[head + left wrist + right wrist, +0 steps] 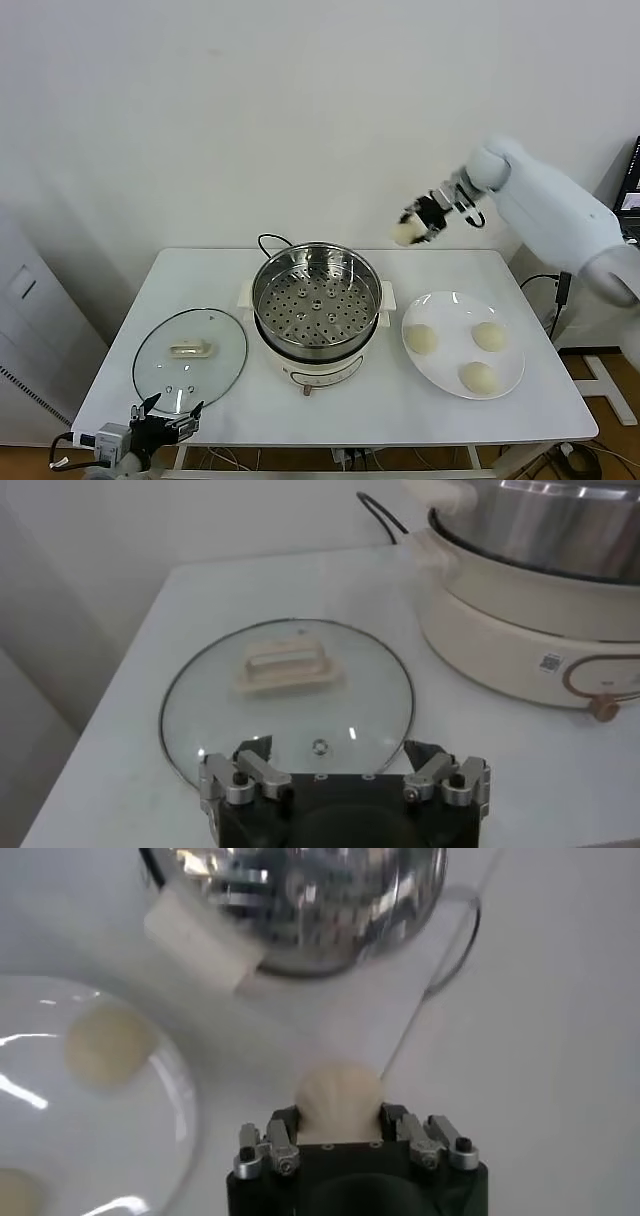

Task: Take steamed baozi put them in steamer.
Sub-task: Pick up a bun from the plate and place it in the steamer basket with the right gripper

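Your right gripper [414, 227] hangs above the desk [200, 275], fingers clamped on 1 baozi [404, 234]. The steamer [316, 296] lies lower, toward your left. Left gripper [166, 421] idles, spread empty.

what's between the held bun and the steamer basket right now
Nothing visible. The right gripper holds a bun in the air, above and to the right of the steamer, whose basket is open and empty. The glass lid lies on the table to the left, off the path.
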